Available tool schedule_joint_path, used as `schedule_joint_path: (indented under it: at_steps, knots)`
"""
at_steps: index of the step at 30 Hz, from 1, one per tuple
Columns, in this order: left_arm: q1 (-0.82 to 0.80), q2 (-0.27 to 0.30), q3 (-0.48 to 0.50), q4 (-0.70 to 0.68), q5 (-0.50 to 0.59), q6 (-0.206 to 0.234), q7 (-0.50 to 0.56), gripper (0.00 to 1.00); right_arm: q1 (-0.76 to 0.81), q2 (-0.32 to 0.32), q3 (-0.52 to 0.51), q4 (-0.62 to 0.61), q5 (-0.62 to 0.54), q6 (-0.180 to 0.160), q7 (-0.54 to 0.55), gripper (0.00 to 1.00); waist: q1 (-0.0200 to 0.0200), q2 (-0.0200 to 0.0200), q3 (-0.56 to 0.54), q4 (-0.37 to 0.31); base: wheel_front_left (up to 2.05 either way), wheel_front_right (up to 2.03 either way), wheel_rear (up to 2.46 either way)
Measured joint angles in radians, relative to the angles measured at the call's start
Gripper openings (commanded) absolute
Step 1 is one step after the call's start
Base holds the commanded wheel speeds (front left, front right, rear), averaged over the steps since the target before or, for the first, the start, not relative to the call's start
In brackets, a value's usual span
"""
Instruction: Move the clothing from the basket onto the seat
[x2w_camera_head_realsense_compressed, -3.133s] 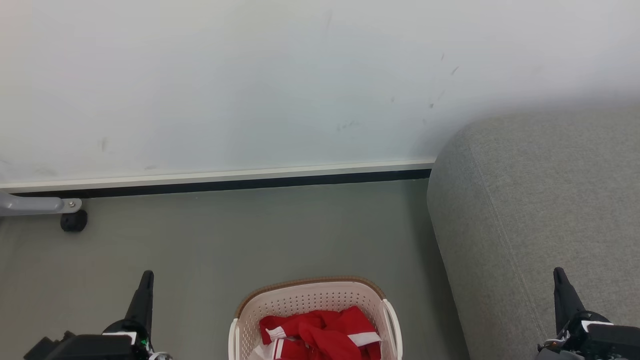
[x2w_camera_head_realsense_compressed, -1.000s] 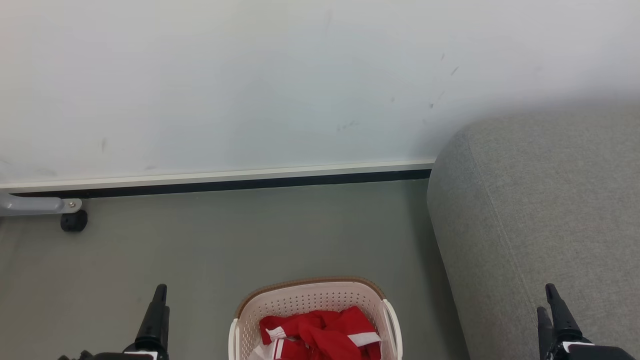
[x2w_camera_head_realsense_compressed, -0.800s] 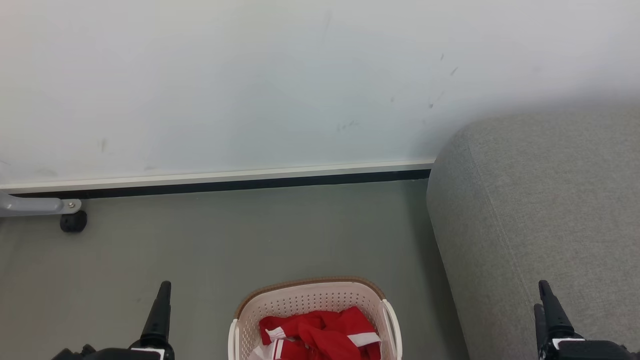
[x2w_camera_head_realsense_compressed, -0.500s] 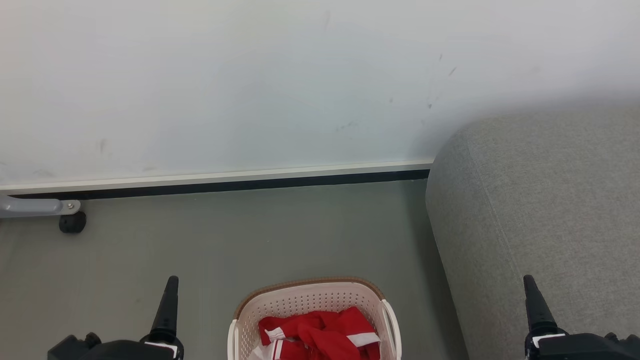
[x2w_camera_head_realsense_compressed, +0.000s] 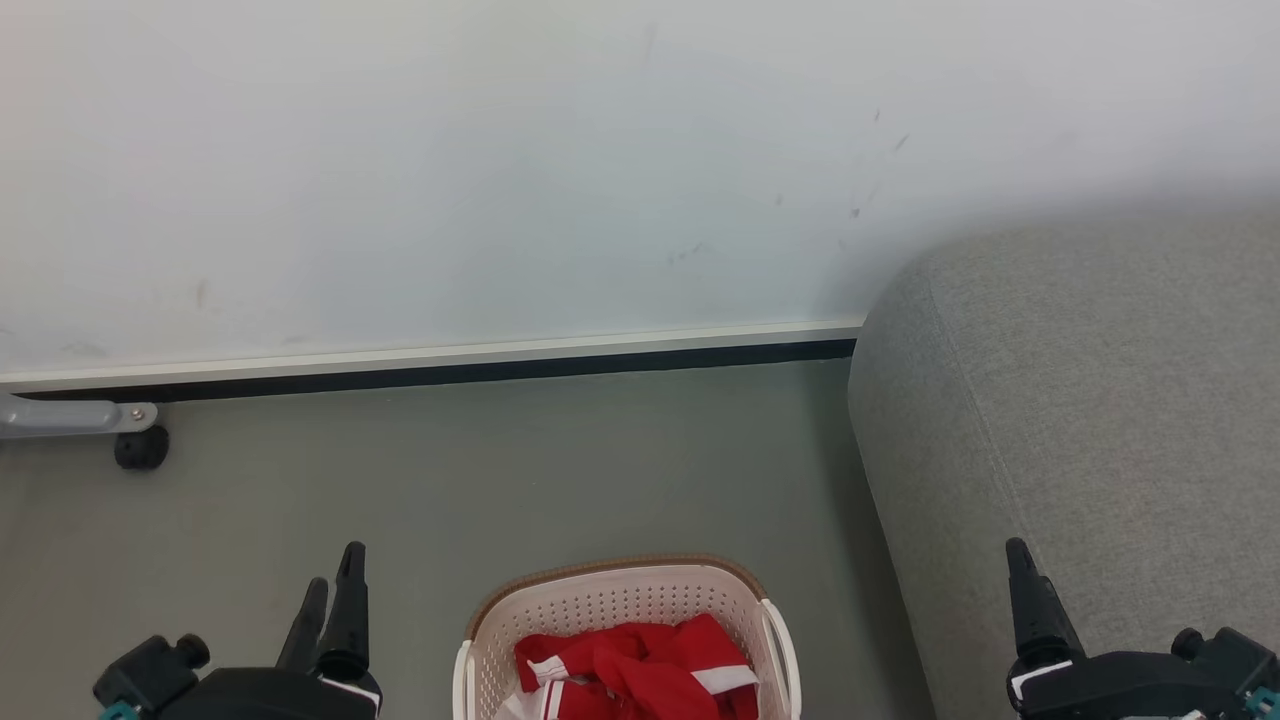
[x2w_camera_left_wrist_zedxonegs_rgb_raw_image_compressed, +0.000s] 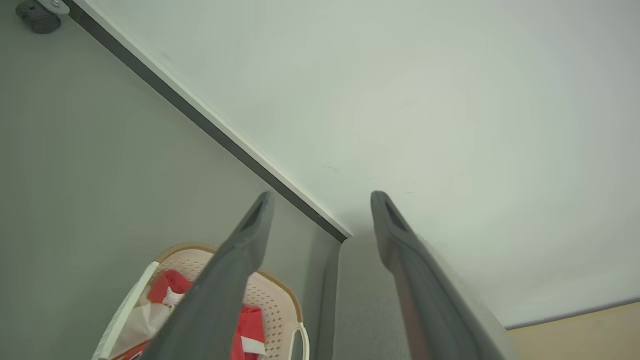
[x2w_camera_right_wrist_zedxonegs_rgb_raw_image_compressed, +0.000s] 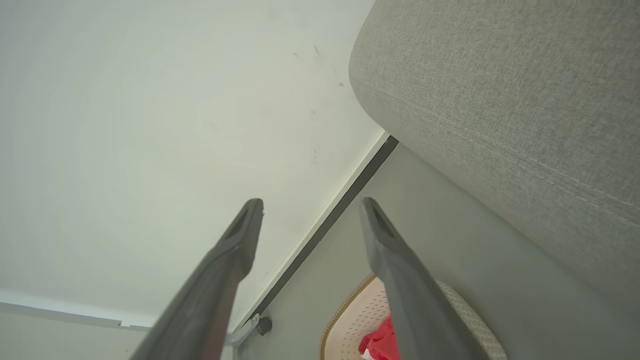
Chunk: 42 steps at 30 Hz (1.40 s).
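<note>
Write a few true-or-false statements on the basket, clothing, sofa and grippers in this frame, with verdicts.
1. The red-and-white sports clothing lies inside the cream perforated plastic basket. True.
2. The large grey fabric sofa is on the robot's right of the basket. True.
3. The basket stands on the sofa. False: it stands on the grey floor beside it.
4. The left gripper is open and empty. True.
5. The right gripper clamps a garment. False: it is open, holding nothing.
</note>
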Motion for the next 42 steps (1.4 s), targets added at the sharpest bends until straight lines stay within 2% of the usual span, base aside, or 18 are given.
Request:
schedule_joint_path:
  at_steps: [9,42]
  knots:
    - [0.004,0.021,-0.016,-0.015,0.163,0.027,-0.033,1.00,-0.002,-0.007,0.041,-0.010,-0.144,-0.021,-0.034,1.00,0.0000,0.0000,-0.002,-0.004,0.00,0.00,0.00]
    - [0.053,0.041,-0.079,-0.043,0.616,0.102,-0.150,1.00,0.000,-0.030,0.162,-0.021,-0.570,-0.097,-0.147,1.00,0.0000,0.0000,-0.023,-0.024,0.00,0.00,0.00]
